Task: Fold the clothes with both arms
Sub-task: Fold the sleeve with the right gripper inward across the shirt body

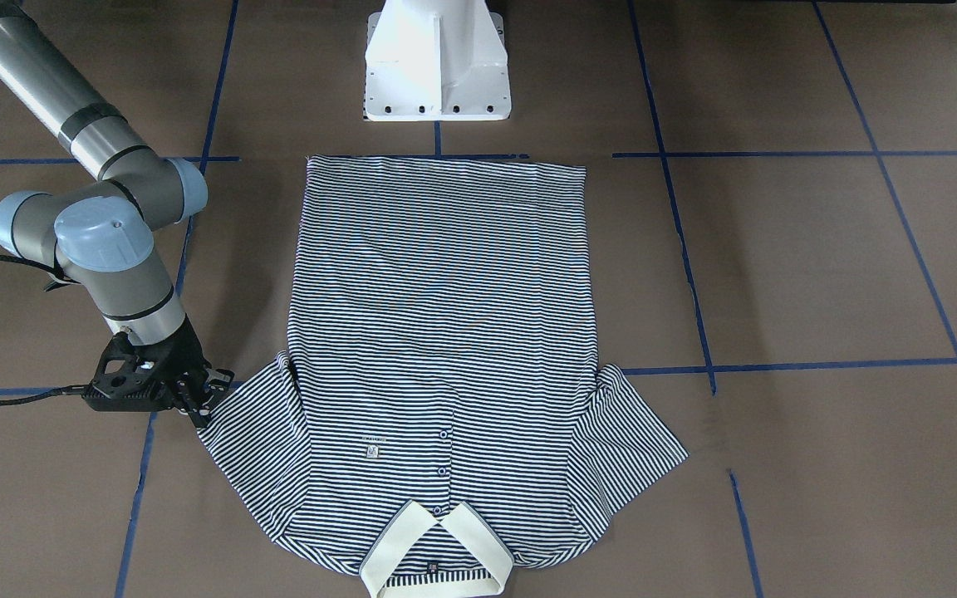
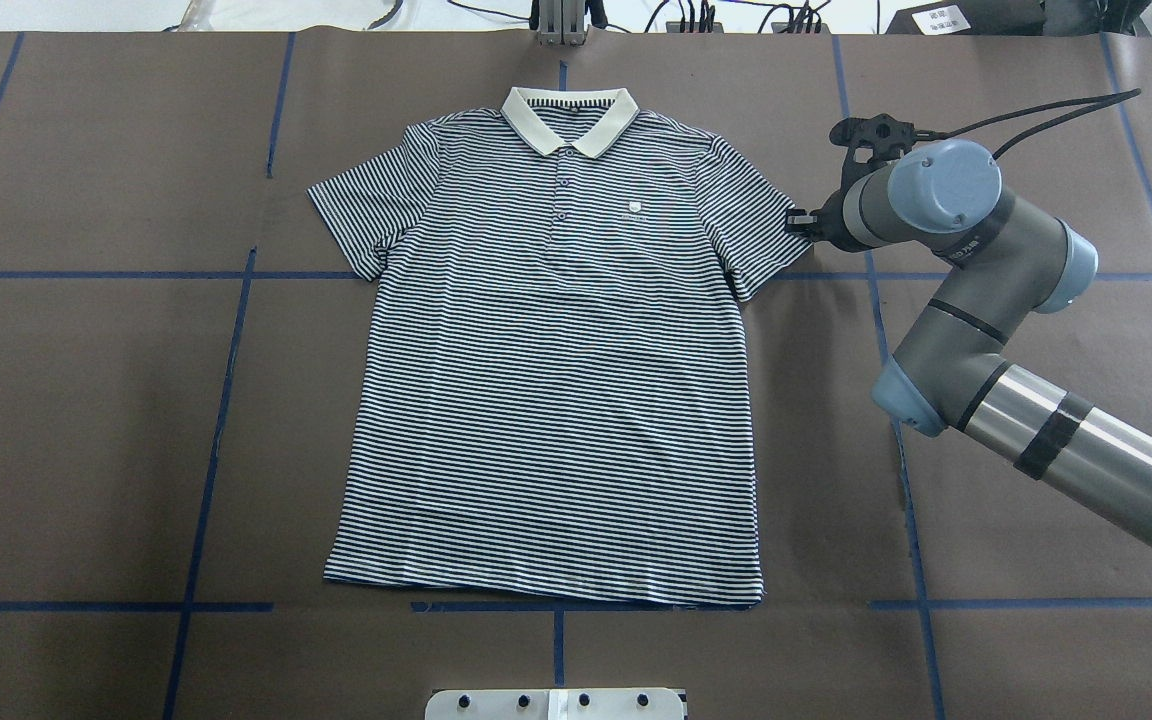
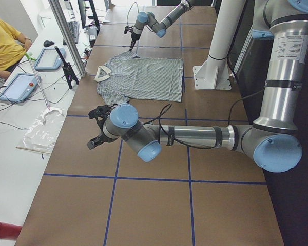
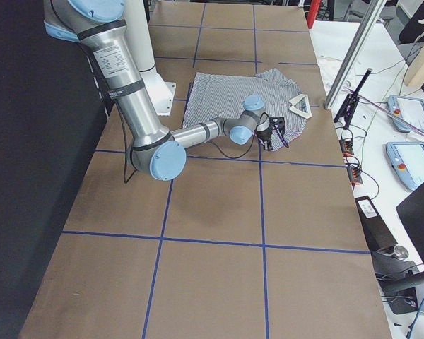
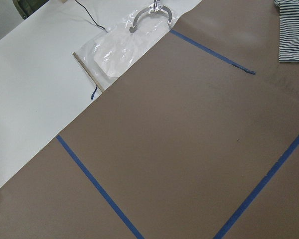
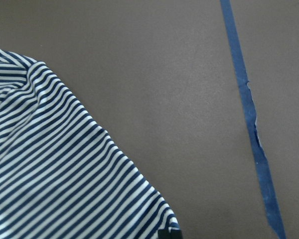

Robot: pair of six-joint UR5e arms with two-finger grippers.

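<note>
The striped polo shirt (image 2: pixel 556 380) lies flat and face up on the brown table, its cream collar (image 2: pixel 568 120) on the far side from the robot's base. My right gripper (image 2: pixel 798 222) is down at the outer corner of the sleeve (image 1: pixel 238 423) on my right side. In the right wrist view the sleeve hem (image 6: pixel 65 174) ends at a black fingertip (image 6: pixel 169 234), and the gripper looks shut on that corner. My left gripper (image 3: pixel 95 134) hovers over bare table well off to the shirt's left. It shows only in the exterior left view, so I cannot tell its state.
The white pedestal base (image 1: pixel 437 66) stands just behind the shirt's hem. Blue tape lines (image 2: pixel 226 420) cross the brown cover. Beyond the table's far edge a white bench holds a plastic bag (image 5: pixel 119 50) and tablets (image 3: pixel 20 84), with a person's sleeve (image 3: pixel 2 41) nearby.
</note>
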